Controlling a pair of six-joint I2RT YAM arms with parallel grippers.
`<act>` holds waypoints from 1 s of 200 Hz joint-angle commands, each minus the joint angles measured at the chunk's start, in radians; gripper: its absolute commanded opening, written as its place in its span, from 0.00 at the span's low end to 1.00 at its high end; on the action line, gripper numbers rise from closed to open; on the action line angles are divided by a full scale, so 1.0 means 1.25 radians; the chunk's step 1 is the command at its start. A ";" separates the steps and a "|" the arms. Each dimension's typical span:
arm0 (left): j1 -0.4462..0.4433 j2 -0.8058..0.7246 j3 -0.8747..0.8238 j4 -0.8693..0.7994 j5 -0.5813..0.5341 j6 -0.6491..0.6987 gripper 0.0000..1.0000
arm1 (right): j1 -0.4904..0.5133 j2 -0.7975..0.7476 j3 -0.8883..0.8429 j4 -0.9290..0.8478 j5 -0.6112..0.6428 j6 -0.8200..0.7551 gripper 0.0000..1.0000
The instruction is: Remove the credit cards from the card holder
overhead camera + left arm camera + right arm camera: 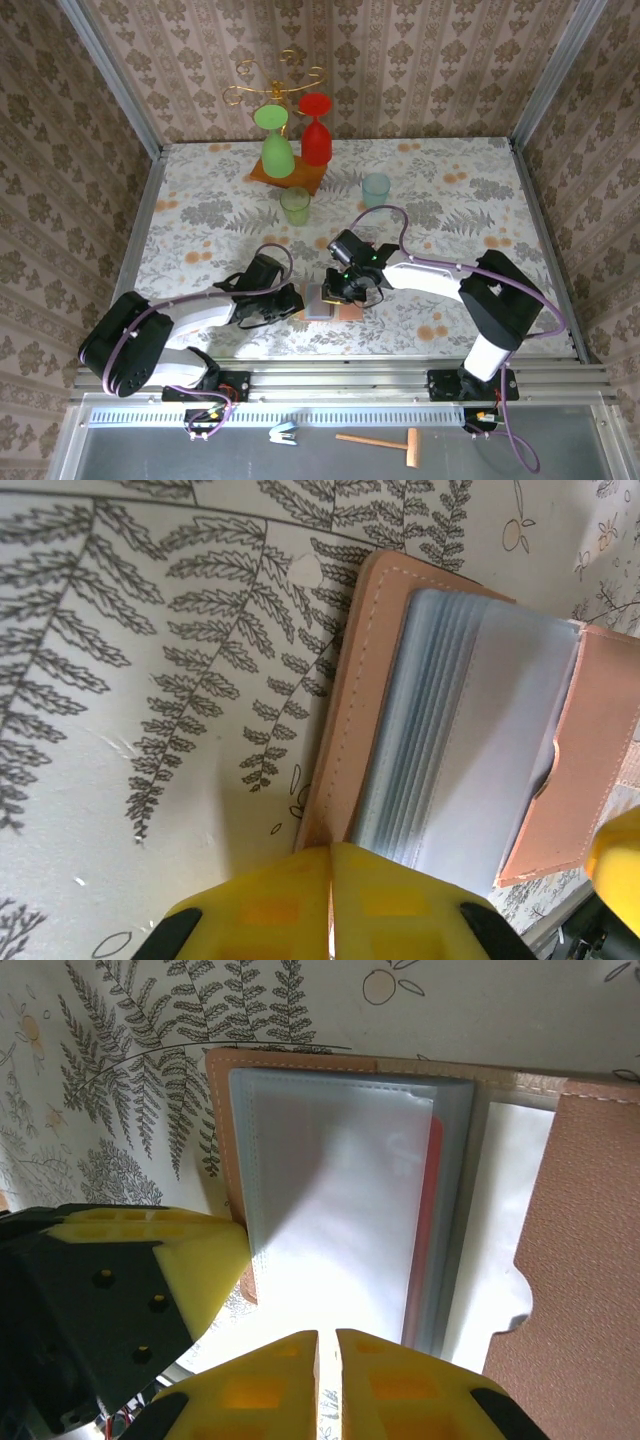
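Observation:
The card holder (322, 305) lies open on the patterned table between my two grippers, tan outside with grey-blue clear sleeves inside (470, 740). My left gripper (328, 848) is shut on the near edge of its tan cover (345, 690). A red strip of the credit cards (432, 1220) shows inside a sleeve near the spine. My right gripper (327, 1333) stands shut at the lower edge of the top clear sleeve (340, 1200); a thin gap shows between its fingers. I cannot tell whether it pinches the sleeve. The left gripper's finger (200, 1260) presses at the holder's left edge.
At the back hang a green glass (277, 150) and a red glass (316, 135), upside down, from a gold rack above its wooden stand base (290, 178). A green cup (295, 205) and a pale blue cup (376, 189) sit mid-table. A wooden mallet (385, 440) lies below the front rail.

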 commanded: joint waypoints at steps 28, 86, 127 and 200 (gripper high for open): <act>-0.002 -0.013 -0.017 -0.001 0.000 -0.006 0.09 | 0.007 0.033 0.018 0.006 -0.020 0.003 0.15; 0.006 -0.003 -0.012 -0.007 0.005 0.007 0.10 | 0.007 0.060 0.037 -0.016 -0.022 -0.023 0.16; 0.014 -0.007 -0.016 -0.011 0.002 0.011 0.10 | 0.006 0.065 0.030 -0.039 0.002 -0.035 0.20; 0.021 -0.004 -0.020 -0.005 0.005 0.018 0.10 | -0.003 0.049 0.001 -0.044 0.017 -0.041 0.21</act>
